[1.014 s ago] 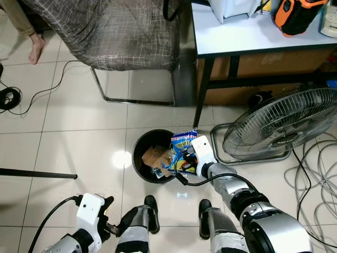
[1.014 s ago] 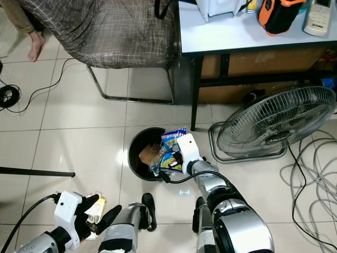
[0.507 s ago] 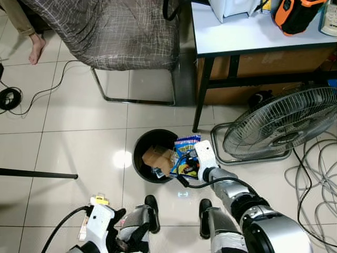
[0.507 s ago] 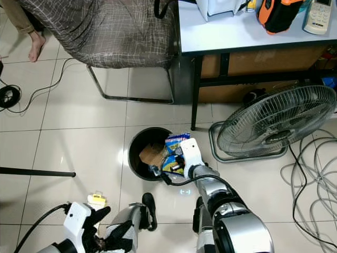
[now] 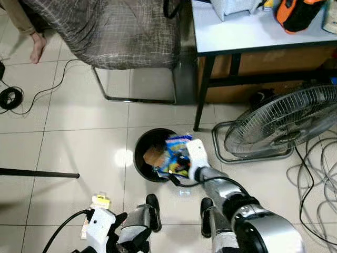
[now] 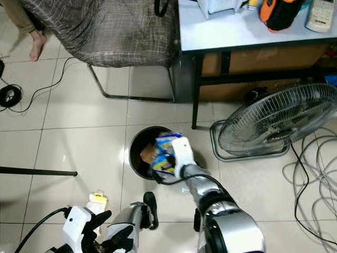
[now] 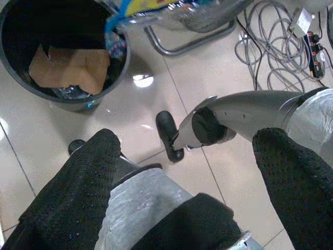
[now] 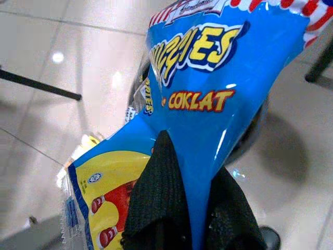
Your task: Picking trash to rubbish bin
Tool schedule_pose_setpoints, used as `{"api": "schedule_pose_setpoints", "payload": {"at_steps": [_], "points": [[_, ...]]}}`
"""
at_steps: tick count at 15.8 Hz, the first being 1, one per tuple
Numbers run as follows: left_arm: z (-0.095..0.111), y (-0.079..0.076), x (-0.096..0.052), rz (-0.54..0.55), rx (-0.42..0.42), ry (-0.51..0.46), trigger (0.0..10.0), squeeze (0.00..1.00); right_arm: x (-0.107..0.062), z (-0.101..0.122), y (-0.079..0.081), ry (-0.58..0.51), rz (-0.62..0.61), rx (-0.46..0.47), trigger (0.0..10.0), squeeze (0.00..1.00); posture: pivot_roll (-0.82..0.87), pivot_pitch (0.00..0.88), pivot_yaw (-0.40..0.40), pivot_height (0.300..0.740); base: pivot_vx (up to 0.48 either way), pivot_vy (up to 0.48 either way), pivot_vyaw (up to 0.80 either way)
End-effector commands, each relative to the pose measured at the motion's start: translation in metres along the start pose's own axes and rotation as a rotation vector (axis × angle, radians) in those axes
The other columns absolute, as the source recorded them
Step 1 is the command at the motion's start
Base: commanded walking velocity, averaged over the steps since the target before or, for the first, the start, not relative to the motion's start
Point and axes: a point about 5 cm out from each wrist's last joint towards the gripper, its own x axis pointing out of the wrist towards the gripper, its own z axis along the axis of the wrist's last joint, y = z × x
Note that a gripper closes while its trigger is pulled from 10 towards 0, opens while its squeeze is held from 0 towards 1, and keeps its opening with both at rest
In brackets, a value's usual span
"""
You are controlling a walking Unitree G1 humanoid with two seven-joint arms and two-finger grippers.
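Near left, a small yellow-topped carton [image 6: 98, 200] lies on the tiles just beside the left gripper [image 7: 182, 172], whose fingers stand apart with nothing between them. Further right, the right gripper [image 8: 179, 208] is clamped on a blue snack bag [image 8: 208, 88] over the rubbish bin [image 5: 141, 147] (cardboard already inside). The bag looks light, crinkly and slippery; a pinch at its edge suits it.

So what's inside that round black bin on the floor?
Inside the round black bin lies a torn piece of brown cardboard over some darker scraps. The right gripper holds a blue snack packet above the rim, hiding that side of the bin.
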Motion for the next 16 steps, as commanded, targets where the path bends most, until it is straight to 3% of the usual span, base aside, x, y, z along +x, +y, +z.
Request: {"api": "schedule_pose_setpoints", "payload": {"at_steps": [1, 7, 12, 13, 14, 15, 16], "points": [[-0.010, -0.002, -0.008, 0.010, -0.023, 0.049, 10.0, 0.84, 0.001, -0.012, 0.012, 0.039, 0.027, 0.036, 0.0, 0.00, 0.14, 0.452, 0.127, 0.740, 0.000, 0.000, 0.00], [-0.013, -0.005, -0.012, 0.015, -0.028, 0.063, 10.0, 0.83, 0.010, -0.007, 0.052, 0.029, 0.115, 0.081, 0.0, 0.00, 0.15, 0.456, 0.131, 0.740, 0.000, 0.000, 0.00], [-0.013, -0.005, -0.010, 0.016, -0.027, 0.062, 10.0, 0.83, 0.007, -0.023, 0.055, 0.073, 0.127, 0.092, 0.0, 0.00, 0.14, 0.456, 0.128, 0.740, 0.000, 0.000, 0.00], [-0.014, -0.005, -0.010, 0.015, -0.028, 0.062, 10.0, 0.83, 0.006, -0.026, 0.053, 0.082, 0.124, 0.093, 4.5, 1.00, 0.14, 0.457, 0.127, 0.740, 0.000, 0.000, 0.00], [-0.014, -0.005, -0.009, 0.014, -0.029, 0.062, 10.0, 0.83, 0.006, -0.027, 0.051, 0.089, 0.121, 0.096, 7.9, 1.00, 0.14, 0.458, 0.125, 0.740, 0.000, 0.000, 0.00], [-0.014, -0.005, -0.009, 0.014, -0.029, 0.062, 10.0, 0.83, 0.005, -0.028, 0.050, 0.092, 0.120, 0.091, 10.0, 1.00, 0.14, 0.458, 0.125, 0.740, 0.000, 0.000, 0.00], [-0.014, -0.005, -0.009, 0.014, -0.029, 0.061, 10.0, 0.83, 0.005, -0.029, 0.049, 0.094, 0.120, 0.087, 10.0, 1.00, 0.14, 0.458, 0.123, 0.740, 0.000, 0.000, 0.00]]}}
